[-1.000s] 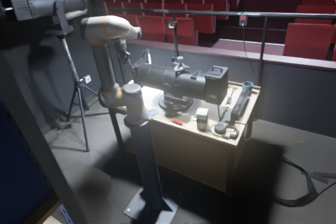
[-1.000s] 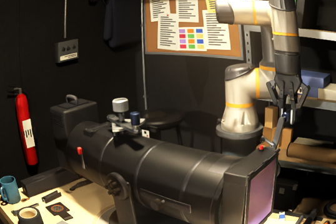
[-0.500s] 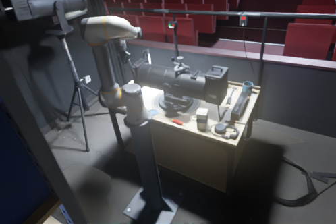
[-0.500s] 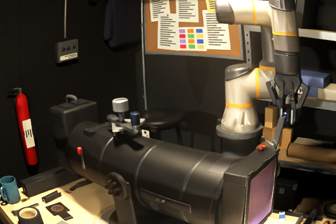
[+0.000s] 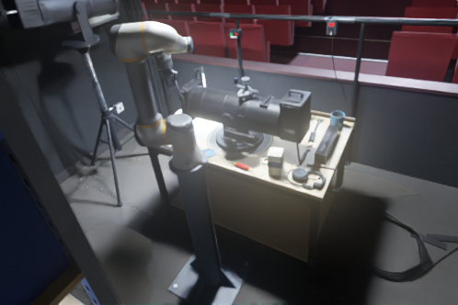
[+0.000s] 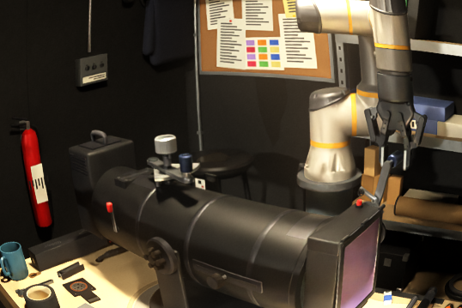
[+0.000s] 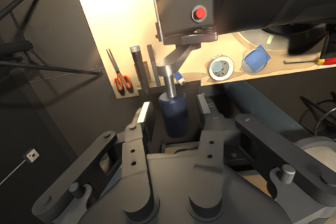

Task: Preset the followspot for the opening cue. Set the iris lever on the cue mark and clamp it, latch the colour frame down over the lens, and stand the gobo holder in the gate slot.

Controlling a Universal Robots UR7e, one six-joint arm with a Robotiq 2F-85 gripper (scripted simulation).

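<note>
The black followspot [image 6: 223, 236] sits on the wooden table, lens end toward my arm. The colour frame [image 6: 358, 257] lies down over the lens, its purple gel showing. A red button [image 7: 199, 13] marks the top of the frame housing. The latch arm rises from it to a blue handle [image 7: 174, 114]. My gripper [image 7: 173, 112] is open around that handle and holds nothing. On the barrel top the iris lever with its blue knob [image 6: 185, 162] lies beside a grey clamp knob [image 6: 165, 144]. The gobo holder [image 6: 80, 287] lies flat on the table near the rear.
The table's front edge carries scissors [image 7: 120, 76], a torch [image 7: 139, 65] and a tape roll [image 7: 221, 68]. A blue mug [image 6: 12, 259] stands at the rear corner. A tripod spotlight [image 5: 69, 5] stands left of my base. A rail [image 5: 322, 19] runs behind the table.
</note>
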